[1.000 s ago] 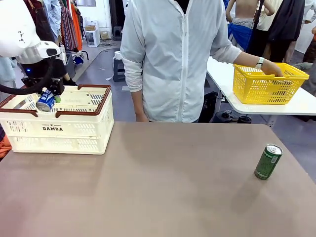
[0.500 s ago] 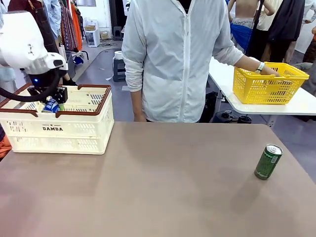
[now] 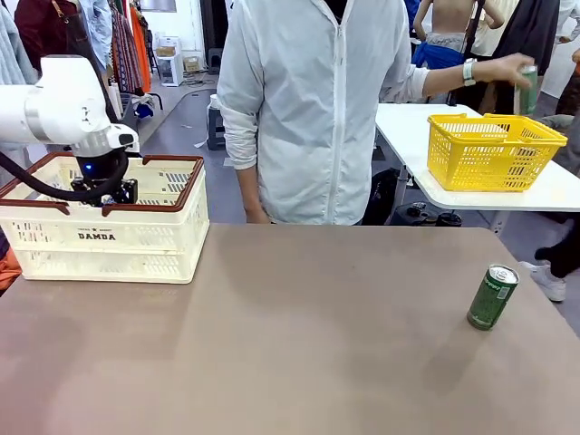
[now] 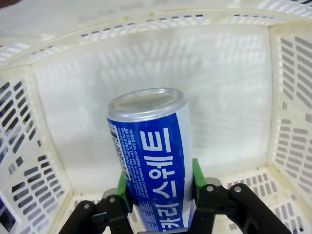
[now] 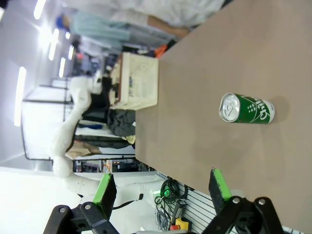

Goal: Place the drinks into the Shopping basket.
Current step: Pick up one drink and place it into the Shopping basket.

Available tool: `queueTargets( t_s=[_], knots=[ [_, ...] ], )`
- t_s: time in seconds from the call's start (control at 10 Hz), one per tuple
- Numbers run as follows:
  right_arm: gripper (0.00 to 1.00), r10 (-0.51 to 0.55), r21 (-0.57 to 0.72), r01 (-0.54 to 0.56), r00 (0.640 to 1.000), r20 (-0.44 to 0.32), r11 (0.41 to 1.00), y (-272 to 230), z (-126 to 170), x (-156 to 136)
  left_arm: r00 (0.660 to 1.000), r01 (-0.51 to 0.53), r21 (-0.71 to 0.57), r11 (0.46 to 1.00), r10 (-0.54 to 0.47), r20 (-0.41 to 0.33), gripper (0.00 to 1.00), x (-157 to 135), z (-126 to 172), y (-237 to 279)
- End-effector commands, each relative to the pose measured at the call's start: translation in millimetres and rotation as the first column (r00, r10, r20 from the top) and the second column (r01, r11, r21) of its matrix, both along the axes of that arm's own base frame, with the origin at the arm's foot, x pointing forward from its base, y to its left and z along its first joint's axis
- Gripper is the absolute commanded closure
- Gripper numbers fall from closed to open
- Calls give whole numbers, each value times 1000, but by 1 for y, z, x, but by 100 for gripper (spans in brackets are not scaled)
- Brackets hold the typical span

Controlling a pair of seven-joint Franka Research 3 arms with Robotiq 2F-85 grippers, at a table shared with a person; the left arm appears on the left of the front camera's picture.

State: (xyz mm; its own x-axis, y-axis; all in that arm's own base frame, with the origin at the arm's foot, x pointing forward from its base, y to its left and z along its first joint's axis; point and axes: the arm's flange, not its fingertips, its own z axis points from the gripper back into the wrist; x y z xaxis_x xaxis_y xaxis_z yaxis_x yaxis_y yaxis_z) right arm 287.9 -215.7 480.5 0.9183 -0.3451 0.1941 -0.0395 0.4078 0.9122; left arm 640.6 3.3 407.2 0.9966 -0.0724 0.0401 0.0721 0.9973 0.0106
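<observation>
In the left wrist view my left gripper (image 4: 158,195) is shut on a blue drink can (image 4: 153,156) with white lettering, its green pads (image 4: 123,187) pressed on both sides. The can hangs tipped over inside the cream Shopping basket (image 4: 234,97), above its floor. In the front view the left gripper (image 3: 109,193) is down inside the Shopping basket (image 3: 100,237) at the table's far left. A green drink can (image 3: 492,296) stands on the table at the right. My right gripper (image 5: 161,190) is open, well away from that green can (image 5: 246,108).
The person stands across the table and holds up another green can (image 3: 526,88) above a yellow mesh basket (image 3: 494,152) on a white side table. The brown tabletop (image 3: 290,344) lies bare between the Shopping basket and the green can.
My left gripper has moved right and down, carrying the blue can from the rim into the Shopping basket. The person's hand has risen out of the yellow basket holding a green can.
</observation>
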Motion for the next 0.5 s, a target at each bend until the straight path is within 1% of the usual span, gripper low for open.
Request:
queueTargets(
  t_s=[0.0,0.1,0.2,0.3,0.4],
  knots=[
    [0,-2,0,2,1000,4,1000,-1,5,3,1000,-16,32,999,16,-23,100,10,7,-7],
    [0,-2,0,2,1000,4,1000,-1,5,3,1000,-21,22,1000,21,-16,87,11,7,-7],
    [0,-2,0,2,1000,4,1000,-1,5,3,1000,-23,20,1000,23,-15,29,11,8,-8],
    [0,-2,0,2,1000,4,1000,-1,5,3,999,-25,19,999,26,-19,0,10,9,-7],
    [0,-2,0,2,1000,4,1000,-1,5,3,999,-30,22,999,31,-14,0,9,11,-7]
  ],
)
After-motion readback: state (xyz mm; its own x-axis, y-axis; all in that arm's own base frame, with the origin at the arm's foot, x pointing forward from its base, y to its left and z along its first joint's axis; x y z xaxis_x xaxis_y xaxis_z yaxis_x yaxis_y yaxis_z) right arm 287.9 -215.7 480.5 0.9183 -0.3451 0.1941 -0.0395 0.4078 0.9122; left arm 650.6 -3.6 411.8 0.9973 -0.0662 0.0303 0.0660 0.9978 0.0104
